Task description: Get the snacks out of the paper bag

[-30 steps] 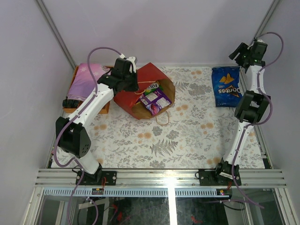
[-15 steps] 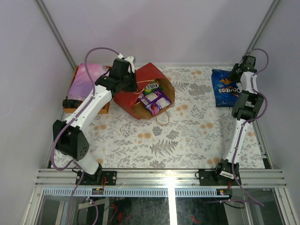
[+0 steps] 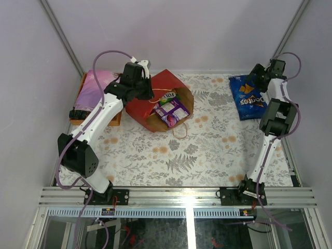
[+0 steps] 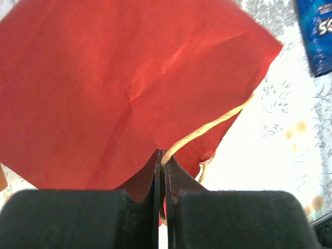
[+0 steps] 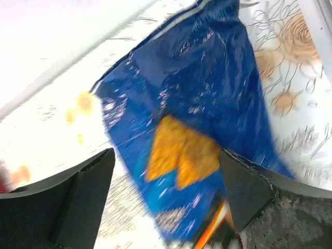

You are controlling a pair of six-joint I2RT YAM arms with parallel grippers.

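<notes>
Chip bag (image 5: 197, 104), beneath spread right end effector (image 5: 167, 155)

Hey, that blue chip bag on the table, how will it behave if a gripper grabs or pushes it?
The blue chip bag has wrinkled film, so it is probably floppy and light and may crumple when gripped. Its glossy surface could be slippery. It lies flat, so a push should slide it, not roll it.

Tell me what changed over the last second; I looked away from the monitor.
The right gripper came down and left over the blue chip bag, fingers open; the bag's far end shifted slightly left. The left gripper stayed shut on the paper bag's string handle; bag and packets inside did not move.
</notes>
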